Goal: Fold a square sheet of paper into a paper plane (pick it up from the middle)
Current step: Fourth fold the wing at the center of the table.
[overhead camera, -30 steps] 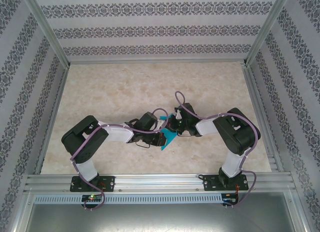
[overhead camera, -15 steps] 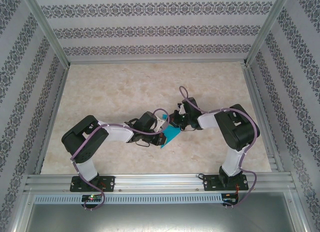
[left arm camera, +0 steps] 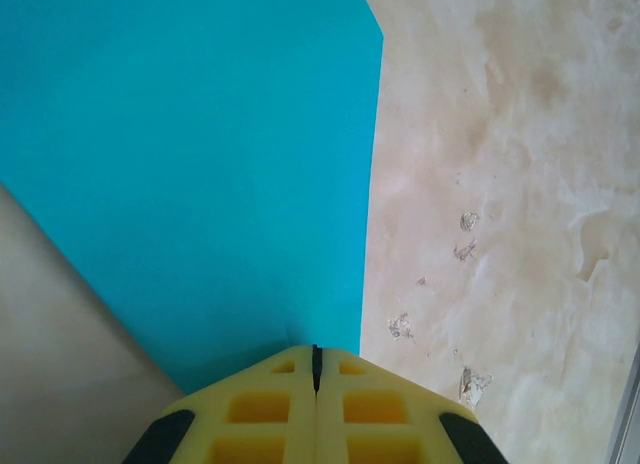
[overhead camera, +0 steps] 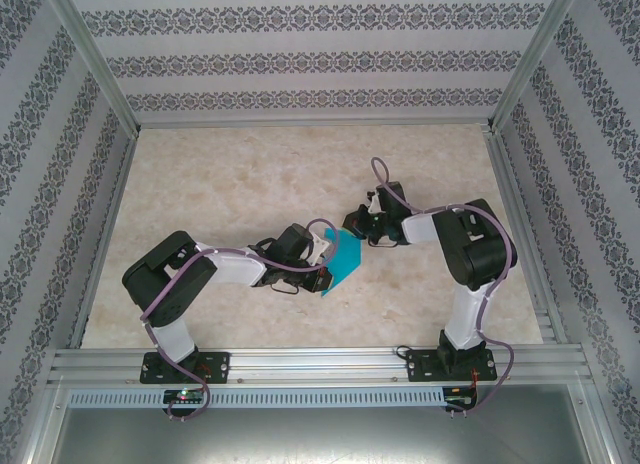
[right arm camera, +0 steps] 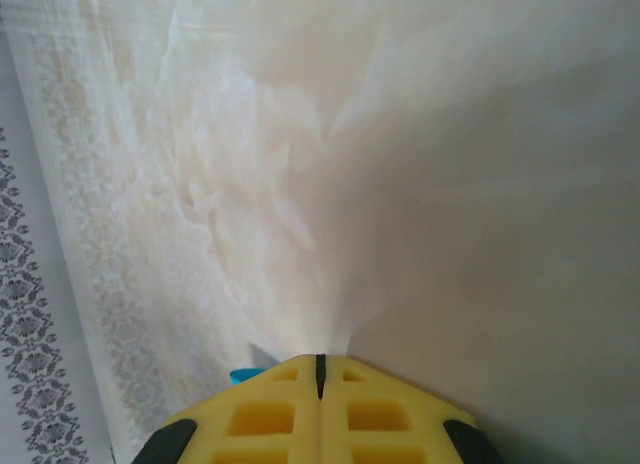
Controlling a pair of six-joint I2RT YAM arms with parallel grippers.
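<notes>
The left claw [left arm camera: 316, 354] is clamped tight on the sheet of paper [overhead camera: 346, 262]. From its wrist camera you can see the two yellow pads [left arm camera: 260, 404] pressed flat together, with that moulded waffle-grid look, and the paper coming straight out of the seam between them. The paper is a smooth, matte, bright cyan with a crisp straight edge down the right side. It's held just off the middle of the table [overhead camera: 250, 174], a bit toward the near edge.

The table top is a pale, glossy, marble-looking surface with cloudy beige veins and a few small scuffed flecks.

The right claw [right arm camera: 320, 362] is clenched too, pads together with nothing pinched between them. It sits close to the paper's far corner, over its edge, and a tiny cyan sliver peeks out beside its left pad.

Purple cables [overhead camera: 240, 252] loop along both black-and-white arms. The walls [overhead camera: 300, 64] have striped floral wallpaper, and a ribbed aluminium rail [overhead camera: 320, 364] runs across the front.
</notes>
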